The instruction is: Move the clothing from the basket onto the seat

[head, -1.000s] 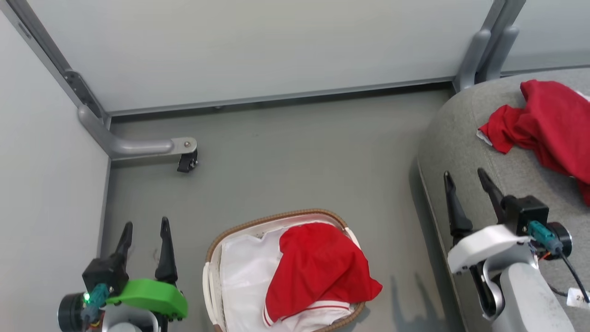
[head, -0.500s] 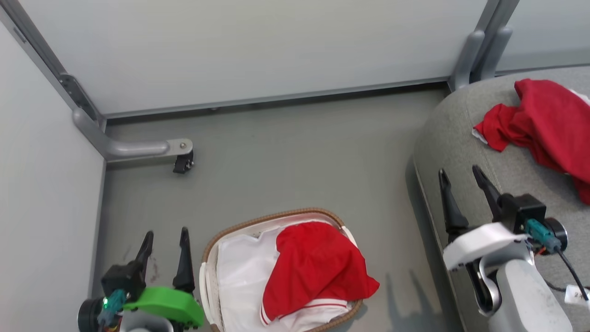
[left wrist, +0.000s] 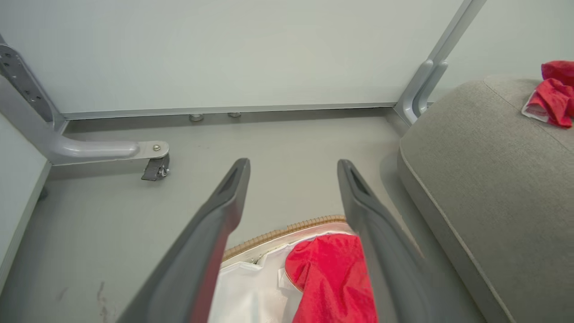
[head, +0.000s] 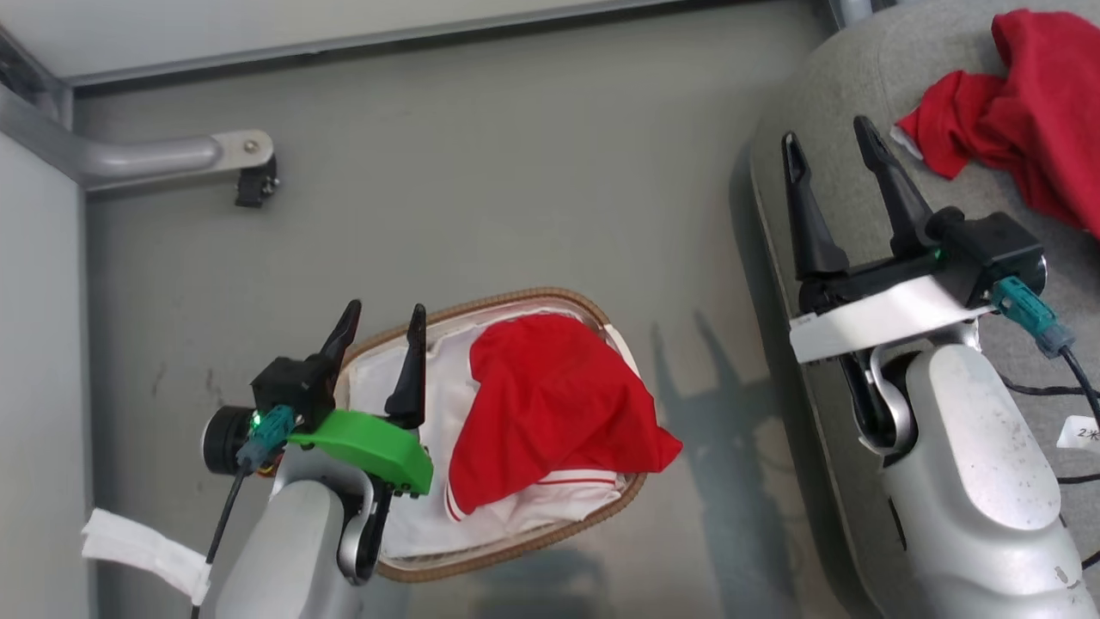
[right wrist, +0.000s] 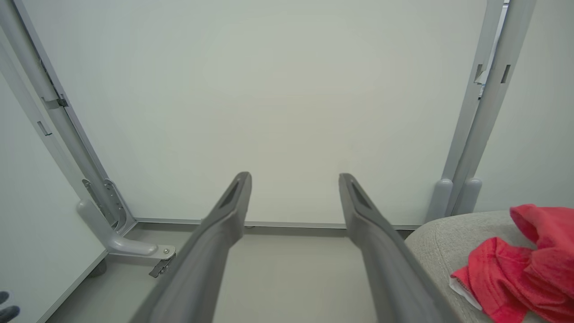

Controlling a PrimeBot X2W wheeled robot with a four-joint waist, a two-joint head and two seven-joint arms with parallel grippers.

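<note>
You had grey floor [head: 481, 172] boxed by white panels [head: 258, 21], caster foot [head: 253, 176] at 10 o'clock. Basket [head: 516, 299] at 6 held a red garment [head: 550, 404]; seat [head: 859, 52] at 2 carried another red garment [head: 1031, 103]. Left gripper [head: 385, 308] over the basket's rim and right gripper [head: 825, 129] over the seat's edge both stood apart, empty.

Lab mock-up rm — caster-foot partitions [left wrist: 224, 54], seat [left wrist: 484, 179]

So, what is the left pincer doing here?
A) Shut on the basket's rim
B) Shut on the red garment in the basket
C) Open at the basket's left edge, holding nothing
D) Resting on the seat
C: the left pincer stands open at the left edge of the basket, with the red garment lying untouched beside it.
</note>
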